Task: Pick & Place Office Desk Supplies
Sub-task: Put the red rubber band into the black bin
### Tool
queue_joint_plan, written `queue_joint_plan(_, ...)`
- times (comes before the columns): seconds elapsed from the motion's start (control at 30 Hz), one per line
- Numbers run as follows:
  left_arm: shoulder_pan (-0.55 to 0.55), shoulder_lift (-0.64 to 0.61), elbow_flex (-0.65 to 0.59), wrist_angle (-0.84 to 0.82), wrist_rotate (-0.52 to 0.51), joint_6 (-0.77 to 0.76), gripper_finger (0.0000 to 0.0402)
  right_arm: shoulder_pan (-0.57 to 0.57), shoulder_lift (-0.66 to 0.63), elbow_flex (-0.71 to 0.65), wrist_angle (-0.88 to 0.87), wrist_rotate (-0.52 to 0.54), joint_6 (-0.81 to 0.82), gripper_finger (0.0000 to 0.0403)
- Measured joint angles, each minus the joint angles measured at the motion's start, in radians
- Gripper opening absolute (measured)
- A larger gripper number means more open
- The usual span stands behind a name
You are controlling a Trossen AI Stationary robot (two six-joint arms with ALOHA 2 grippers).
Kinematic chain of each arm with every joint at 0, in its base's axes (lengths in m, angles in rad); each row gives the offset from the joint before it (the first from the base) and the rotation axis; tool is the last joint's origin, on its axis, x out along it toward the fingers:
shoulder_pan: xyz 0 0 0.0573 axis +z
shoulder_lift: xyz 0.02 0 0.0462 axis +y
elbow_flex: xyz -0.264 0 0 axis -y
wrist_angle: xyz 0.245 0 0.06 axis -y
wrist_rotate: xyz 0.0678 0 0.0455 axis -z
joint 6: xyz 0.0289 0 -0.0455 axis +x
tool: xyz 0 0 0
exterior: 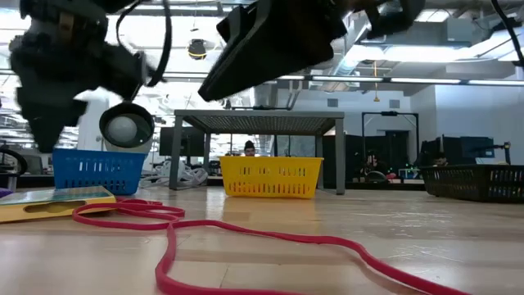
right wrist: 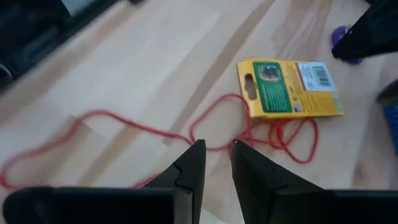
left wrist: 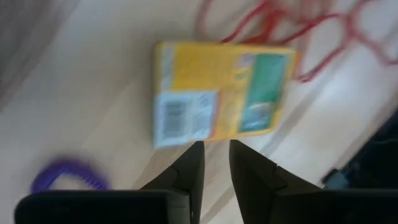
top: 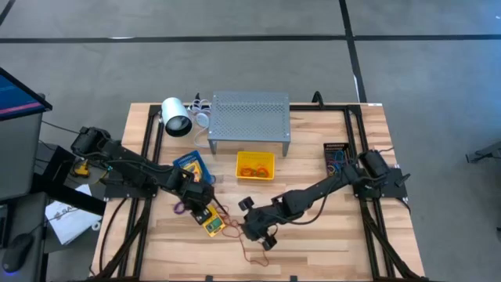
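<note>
While flat, crayon box (left wrist: 222, 91) beyond left hand (left wrist: 216, 163)

The high view looks straight down on the whole counter (top: 313, 235) from well above, both arms in frame. The low view sits at counter height near the front edge, facing level across to the yellow bin (exterior: 271, 178) and the room beyond. Each wrist view looks down at the wood from close above, past its own dark fingers. Both wrist views, the high view and the low view share the crayon box (left wrist: 221, 92) and the red rubber-band loops (right wrist: 186, 134) near the front edge.
</note>
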Motion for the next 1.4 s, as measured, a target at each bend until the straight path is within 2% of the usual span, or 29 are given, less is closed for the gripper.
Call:
queue_joint_plan(0.17, -0.012, -0.045, 0.0, 0.142, -0.107, 0.13, 0.0076, -0.027, 0.038, -0.001, -0.014, -0.103, 0.097, 0.0073)
queue_joint_plan(0.33, -0.061, -0.172, 0.0, 0.236, -0.361, 0.319, 0.0076, -0.05, 0.064, -0.001, -0.14, -0.255, 0.226, 0.0073)
queue_joint_plan(0.43, -0.102, -0.261, -0.019, 0.298, -0.521, 0.435, 0.0076, -0.05, 0.068, -0.002, -0.236, -0.265, 0.269, 0.0073)
queue_joint_plan(0.53, -0.133, -0.337, -0.077, 0.393, -0.613, 0.527, 0.0076, -0.044, 0.066, -0.001, -0.243, -0.276, 0.315, 0.0073)
queue_joint_plan(0.83, -0.138, -0.452, -0.233, 0.679, -0.642, 0.726, 0.0076, 0.005, 0.066, 0.044, -0.245, -0.251, 0.426, 0.0073)
queue_joint_plan(1.07, -0.132, -0.46, -0.24, 0.683, -0.64, 0.756, 0.0076, -0.002, 0.066, 0.066, -0.211, -0.246, 0.473, 0.0074)
queue_joint_plan(1.23, -0.132, -0.46, -0.24, 0.684, -0.638, 0.759, 0.0076, -0.011, 0.083, 0.065, -0.189, -0.25, 0.534, 0.0092)
queue_joint_plan(1.4, -0.132, -0.462, -0.24, 0.684, -0.638, 0.775, 0.0076, -0.015, 0.119, 0.065, -0.128, -0.3, 0.488, 0.0104)
